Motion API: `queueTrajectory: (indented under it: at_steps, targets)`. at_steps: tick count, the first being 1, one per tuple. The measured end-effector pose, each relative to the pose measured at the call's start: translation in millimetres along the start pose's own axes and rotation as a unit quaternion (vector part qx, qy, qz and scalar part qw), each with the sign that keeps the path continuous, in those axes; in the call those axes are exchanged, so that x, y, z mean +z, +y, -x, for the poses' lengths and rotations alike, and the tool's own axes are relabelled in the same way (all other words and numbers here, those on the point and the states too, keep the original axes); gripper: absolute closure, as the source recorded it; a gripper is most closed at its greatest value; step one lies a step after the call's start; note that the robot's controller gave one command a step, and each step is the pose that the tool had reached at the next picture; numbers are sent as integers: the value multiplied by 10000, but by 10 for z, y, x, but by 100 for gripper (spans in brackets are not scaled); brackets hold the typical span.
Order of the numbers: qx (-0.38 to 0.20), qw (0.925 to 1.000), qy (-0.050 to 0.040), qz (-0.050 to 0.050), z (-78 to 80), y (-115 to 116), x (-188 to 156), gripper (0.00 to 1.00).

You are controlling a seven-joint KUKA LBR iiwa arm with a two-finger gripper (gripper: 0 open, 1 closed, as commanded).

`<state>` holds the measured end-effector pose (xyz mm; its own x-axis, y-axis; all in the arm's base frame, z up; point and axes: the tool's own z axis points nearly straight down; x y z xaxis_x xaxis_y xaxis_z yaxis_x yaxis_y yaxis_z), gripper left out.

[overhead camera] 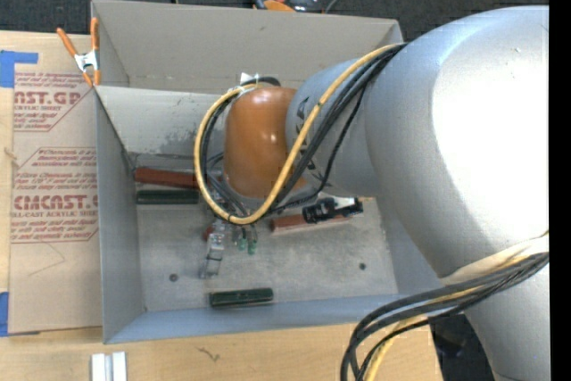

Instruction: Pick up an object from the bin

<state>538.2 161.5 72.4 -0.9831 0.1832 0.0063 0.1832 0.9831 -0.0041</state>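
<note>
Bin (116,192) of grey metal takes up the frame's middle; the arm (446,147), with its orange cover (254,143), enters from the right. Its gripper (223,247) hangs over bare floor at centre (open or closed, I cannot tell). Nearest, just below it, lies a dark green bar (241,298); at left, a red-brown bar (165,178).

The one camera looks down into the grey bin (114,192) from above, tilted somewhat to one side; it sits close; the arm (464,138) looms large at the view's right.
</note>
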Motion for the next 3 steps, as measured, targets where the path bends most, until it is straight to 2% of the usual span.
queueTrajectory:
  at_steps: [1,2,3]
  targets:
    - [-342,9994,-18,12,-18,-601,-7,0]
    - [-357,9994,-28,24,-19,-566,-10,100]
    - [-355,9994,-28,25,-18,-567,-10,0]
